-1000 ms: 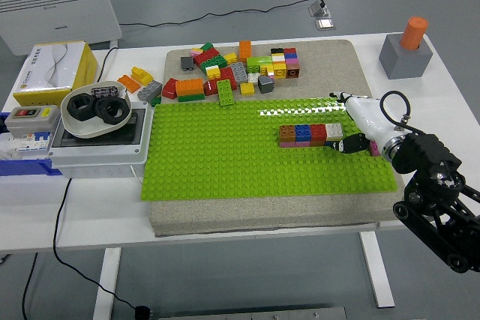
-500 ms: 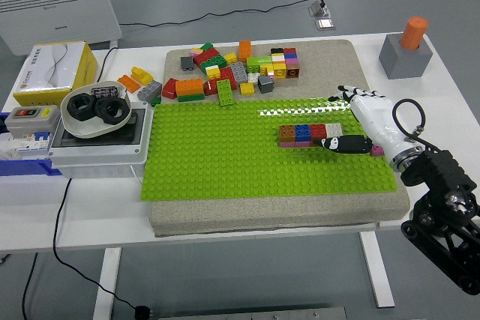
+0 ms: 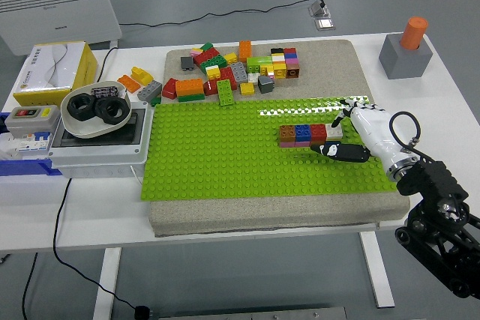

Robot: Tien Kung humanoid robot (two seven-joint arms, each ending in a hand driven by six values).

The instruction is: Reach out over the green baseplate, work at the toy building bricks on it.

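Fingers: we find them stretched out and loosely spread, black-tipped, holding nothing; the thumb lies low along the studs, pointing at the near side of the brick row, the other tips reaching toward its right end. We judge this a pose for closing on or pressing the end brick.

Right hand: white shell, entering from the right over the green baseplate.

Brick row: brown, blue, red and white, seated in one line on the plate's right half, right end beside the hand. We cannot tell whether any fingertip touches it.

Baseplate: flat on a beige mat, which lifts it off the table.

Loose bricks: heaped on the mat beyond the plate's far edge, apparently stock kept within reach.

Left hand: not seen.

Grey block with orange cylinder: far right, well apart.
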